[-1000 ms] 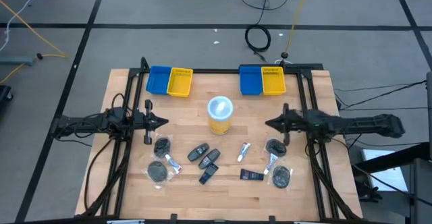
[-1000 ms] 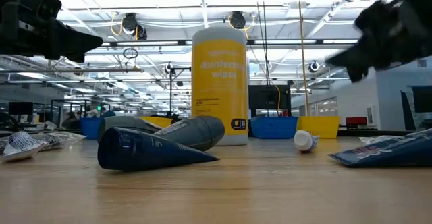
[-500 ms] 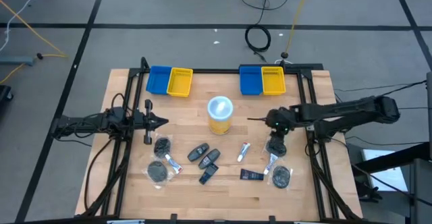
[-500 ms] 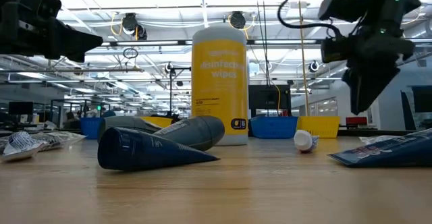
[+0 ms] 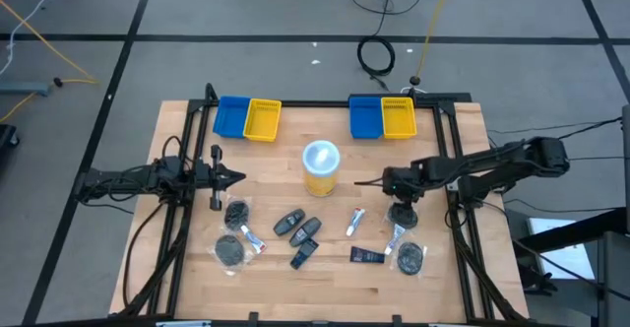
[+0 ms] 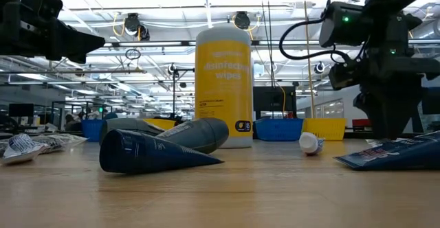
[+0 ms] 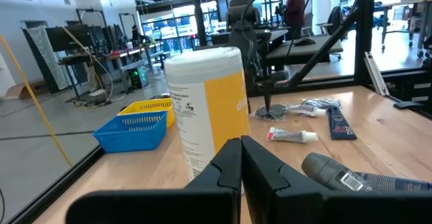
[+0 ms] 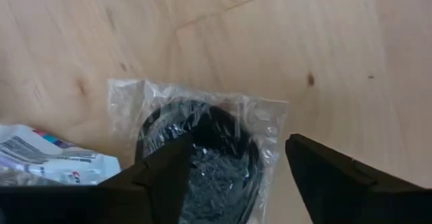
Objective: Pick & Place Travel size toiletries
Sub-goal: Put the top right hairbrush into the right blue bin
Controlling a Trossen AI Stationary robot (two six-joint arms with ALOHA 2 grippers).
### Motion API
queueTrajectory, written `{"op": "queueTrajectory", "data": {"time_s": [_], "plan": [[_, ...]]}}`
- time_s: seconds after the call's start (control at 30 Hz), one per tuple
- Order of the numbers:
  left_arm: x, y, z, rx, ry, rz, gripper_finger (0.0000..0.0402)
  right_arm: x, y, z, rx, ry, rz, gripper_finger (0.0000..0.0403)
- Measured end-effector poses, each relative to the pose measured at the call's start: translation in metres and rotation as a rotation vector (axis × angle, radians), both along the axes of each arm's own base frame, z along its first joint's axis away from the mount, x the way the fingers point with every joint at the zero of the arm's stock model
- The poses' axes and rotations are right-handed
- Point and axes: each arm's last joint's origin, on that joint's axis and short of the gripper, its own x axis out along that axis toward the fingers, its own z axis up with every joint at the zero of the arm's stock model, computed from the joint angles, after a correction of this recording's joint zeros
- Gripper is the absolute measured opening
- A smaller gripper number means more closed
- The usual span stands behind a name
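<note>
The travel size toiletries lie on the near half of the wooden table: dark bottles (image 5: 298,228), white tubes (image 5: 355,222), a dark flat packet (image 5: 366,256) and clear-wrapped dark discs (image 5: 236,212). My right gripper (image 8: 236,173) points down over one wrapped disc (image 8: 202,150) at the right. It is open, with one finger over the disc and the other beside it. That disc lies flat on the wood beside a white tube (image 8: 47,163). My left gripper (image 7: 241,158) waits shut and level at the table's left (image 5: 231,177).
A yellow wipes canister with a white lid (image 5: 321,166) stands upright mid-table. Two pairs of blue and yellow bins (image 5: 247,117) (image 5: 382,116) sit at the far edge. Black frame rails run along both sides. Bare wood shows between the canister and the bins.
My right gripper has swung from pointing level to pointing steeply down. It has sunk over the wrapped disc at the right. The toiletries have not moved.
</note>
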Motion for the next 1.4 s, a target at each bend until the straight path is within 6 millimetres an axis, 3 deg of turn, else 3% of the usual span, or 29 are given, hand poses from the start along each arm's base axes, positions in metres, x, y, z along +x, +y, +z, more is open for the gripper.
{"op": "queueTrajectory", "data": {"time_s": [0.23,0.43,0.6,0.8,0.97,1.2,1.4], "plan": [[0.000,0.000,0.000,0.000,0.001,0.000,0.0008,-0.005,0.004,-0.012,-0.021,-0.032,0.027,0.0119],[0.000,0.000,0.000,0.000,0.001,0.000,0.0008,0.001,0.005,-0.011,-0.057,-0.095,0.022,0.0019],[0.000,0.000,0.000,-0.035,-0.001,0.000,0.0008,0.010,-0.002,-0.005,-0.239,-0.157,-0.066,0.0012],[0.000,0.000,0.000,-0.060,-0.003,-0.002,0.0008,0.025,-0.020,0.018,-0.514,-0.229,-0.191,0.0003],[0.000,0.000,0.000,-0.060,-0.003,-0.002,0.0008,0.042,-0.046,0.042,-0.748,-0.358,-0.253,0.0005],[0.000,0.000,0.000,-0.060,-0.002,-0.003,0.0008,0.045,-0.110,0.068,-0.982,-0.499,-0.344,0.0002],[0.000,0.000,0.000,-0.060,-0.002,-0.002,0.0008,0.037,-0.163,0.055,-0.955,-0.538,-0.396,0.0003]]}}
